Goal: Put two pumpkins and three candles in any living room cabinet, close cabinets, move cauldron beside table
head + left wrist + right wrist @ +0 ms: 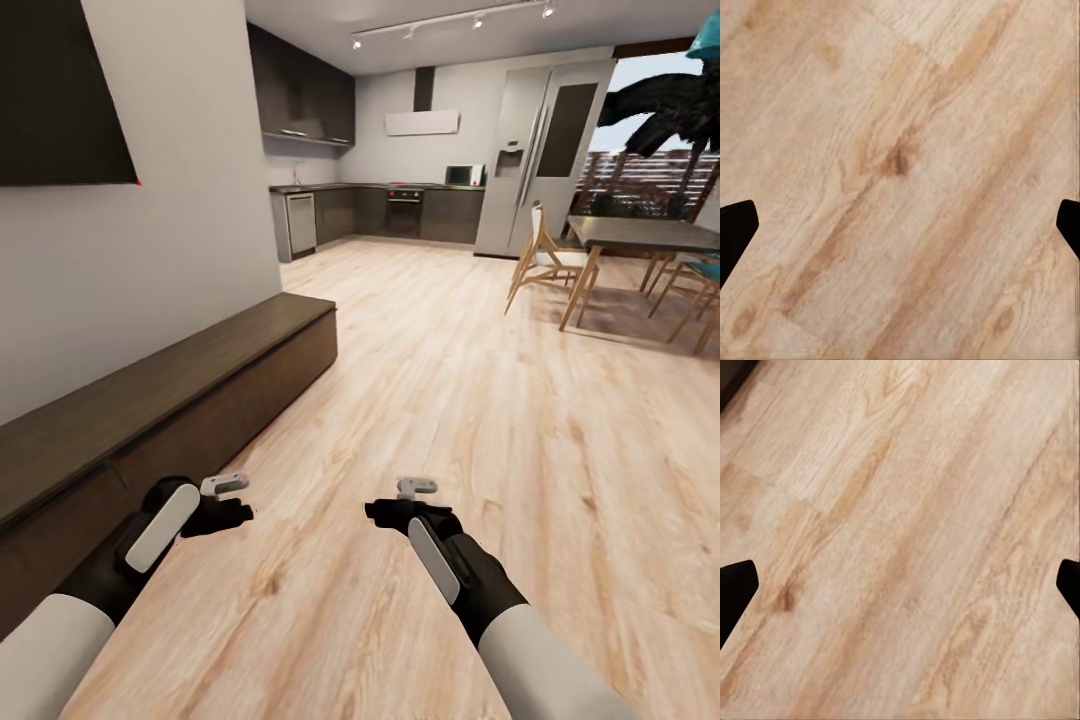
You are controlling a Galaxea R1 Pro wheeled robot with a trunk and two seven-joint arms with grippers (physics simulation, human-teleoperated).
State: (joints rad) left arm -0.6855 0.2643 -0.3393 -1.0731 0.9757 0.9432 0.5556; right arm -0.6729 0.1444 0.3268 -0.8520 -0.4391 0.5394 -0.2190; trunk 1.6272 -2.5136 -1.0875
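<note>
We hold both arms low and forward over the wood floor [430, 400], forearms angled inward. Left gripper [222, 508] sits just beside the cabinet [170, 410], which runs along the wall on our left, fronts shut as far as we can tell. Right gripper [405, 505] hangs over bare planks, well apart from the cabinet. In the wrist views the 2 fingertips of each tool sit at opposite edges, wide apart, nothing between them: left gripper [900, 225], right gripper [900, 585]. The head view adds the kitchen [380, 200] and dining table [640, 235] far ahead.
</note>
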